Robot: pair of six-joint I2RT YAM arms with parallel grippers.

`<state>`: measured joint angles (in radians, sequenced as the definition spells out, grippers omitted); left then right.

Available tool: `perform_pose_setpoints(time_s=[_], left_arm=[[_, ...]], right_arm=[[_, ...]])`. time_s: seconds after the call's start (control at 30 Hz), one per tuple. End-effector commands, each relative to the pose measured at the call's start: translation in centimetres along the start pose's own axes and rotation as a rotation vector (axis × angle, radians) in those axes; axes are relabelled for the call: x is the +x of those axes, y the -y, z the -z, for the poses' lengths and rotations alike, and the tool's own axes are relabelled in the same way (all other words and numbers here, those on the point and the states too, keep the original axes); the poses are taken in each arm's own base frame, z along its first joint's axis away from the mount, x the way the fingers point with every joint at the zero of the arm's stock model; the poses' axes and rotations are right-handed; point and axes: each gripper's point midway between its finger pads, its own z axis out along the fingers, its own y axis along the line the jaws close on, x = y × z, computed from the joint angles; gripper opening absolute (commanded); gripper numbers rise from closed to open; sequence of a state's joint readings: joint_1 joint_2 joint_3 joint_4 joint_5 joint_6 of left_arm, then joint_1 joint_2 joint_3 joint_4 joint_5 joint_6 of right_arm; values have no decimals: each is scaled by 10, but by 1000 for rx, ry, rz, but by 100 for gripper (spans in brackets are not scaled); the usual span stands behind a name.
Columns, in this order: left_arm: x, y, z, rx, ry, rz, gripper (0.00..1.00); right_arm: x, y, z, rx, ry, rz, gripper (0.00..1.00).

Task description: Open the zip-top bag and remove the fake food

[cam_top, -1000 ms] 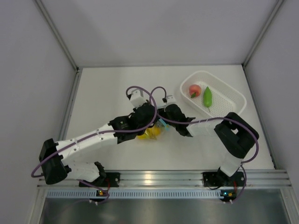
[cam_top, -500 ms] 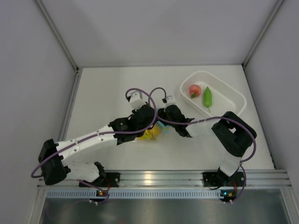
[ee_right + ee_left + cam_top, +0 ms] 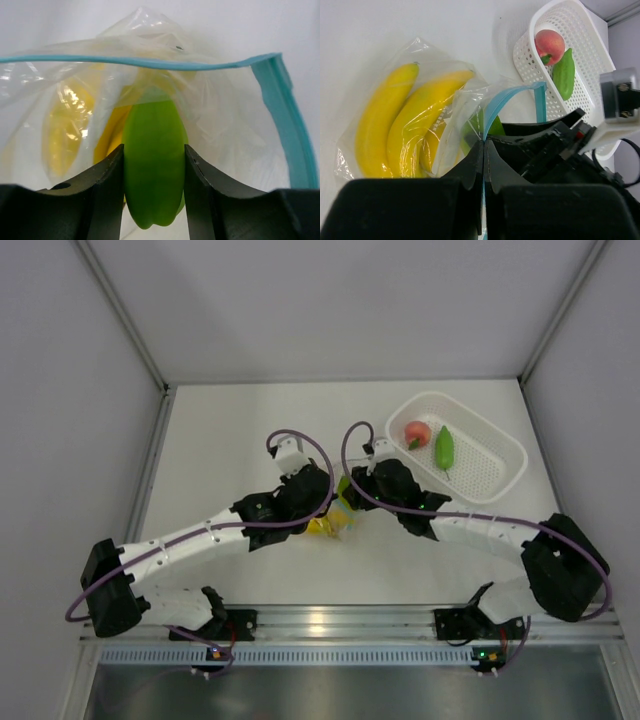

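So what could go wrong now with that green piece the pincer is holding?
The green piece is smooth and rounded, and the right pincer squeezes only its sides, so it might slip out. The left pincer holds the zip-top bag by a thin pinch at its blue strip; a pull could tug the bag loose. The bananas are in the bag and might get dragged along.

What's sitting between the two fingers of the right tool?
A green fake fruit piece, pinched by the right tool at the zip-top bag's open mouth; the right wrist view shows it.
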<state>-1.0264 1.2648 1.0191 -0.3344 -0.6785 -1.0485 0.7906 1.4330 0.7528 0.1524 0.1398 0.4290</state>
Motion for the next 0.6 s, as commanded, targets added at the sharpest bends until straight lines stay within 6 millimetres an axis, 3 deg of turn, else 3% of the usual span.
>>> perform_pose_setpoints(time_s=[0.0, 0.07, 0.13, 0.3, 0.43, 0.57], left_arm=[[-14, 6, 1, 21, 48, 33, 0], [-14, 7, 0, 19, 47, 28, 0], [-14, 6, -1, 15, 49, 28, 0], [-12, 5, -3, 8, 47, 25, 0], [-13, 3, -5, -4, 58, 15, 0], [-16, -5, -8, -33, 73, 7, 0]], right_arm=[[-28, -25, 27, -74, 35, 16, 28], [-42, -34, 41, -109, 53, 15, 28], [-41, -40, 51, -144, 26, 25, 27], [-62, -52, 81, -197, 55, 29, 25], [-68, -34, 103, -108, 46, 62, 24], [-88, -23, 137, -65, 104, 74, 25]])
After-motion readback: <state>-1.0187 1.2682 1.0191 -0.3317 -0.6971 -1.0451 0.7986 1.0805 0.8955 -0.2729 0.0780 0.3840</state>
